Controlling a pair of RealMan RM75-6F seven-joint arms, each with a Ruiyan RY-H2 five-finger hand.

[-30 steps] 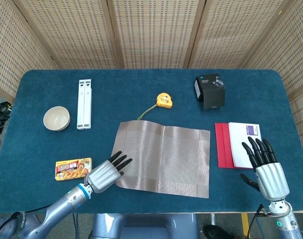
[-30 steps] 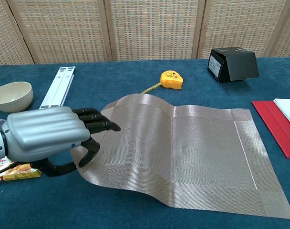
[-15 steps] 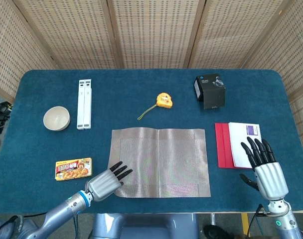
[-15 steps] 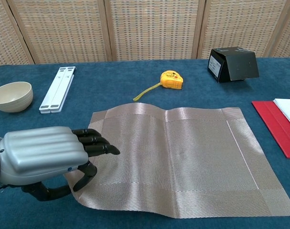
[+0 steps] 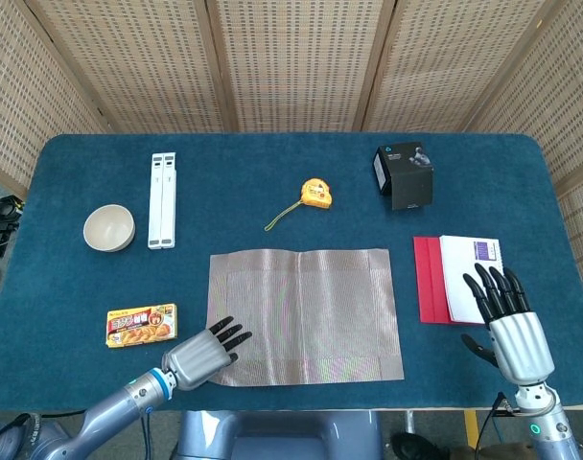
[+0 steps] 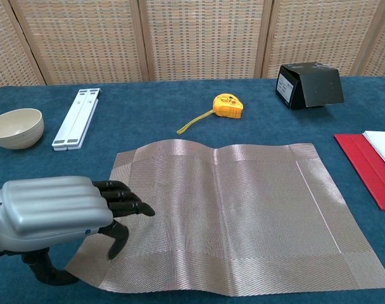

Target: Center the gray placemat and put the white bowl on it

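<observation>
Gray placemat [image 5: 306, 316]: lies flat on the blue table [image 5: 272, 182], near the front edge and roughly midway between the table's left and right ends. Its edges run close to square with the table edges; the long axis appears to run left to right, though the mat is nearly as deep as it is wide. A slight ripple shows along the far edge in the chest view. Centering looks largely done, judged from its lie.

White bowl [image 5: 108, 228]: stands upright and empty, well to the left of the placemat and farther back, just left of the white folding stand [image 5: 161, 199]. Untouched by either hand; moving it onto the placemat is the step left.

Left hand [image 5: 203, 350]: at the placemat's front-left corner. In the chest view the thumb sits over the mat near the corner with the hand open, so it appears to have let go of the mat.

Right hand [image 5: 510, 321]: well to the right of the placemat, fingers spread and pointing away, holding nothing.

Other items, relative to the placemat:
- Yellow tape measure [image 5: 316, 195], behind it.
- Black box [image 5: 404, 175], behind and to the right.
- Red folder [image 5: 431, 280] bearing white paper [image 5: 472, 278], just to the right.
- Snack packet [image 5: 141, 324], to the left.
</observation>
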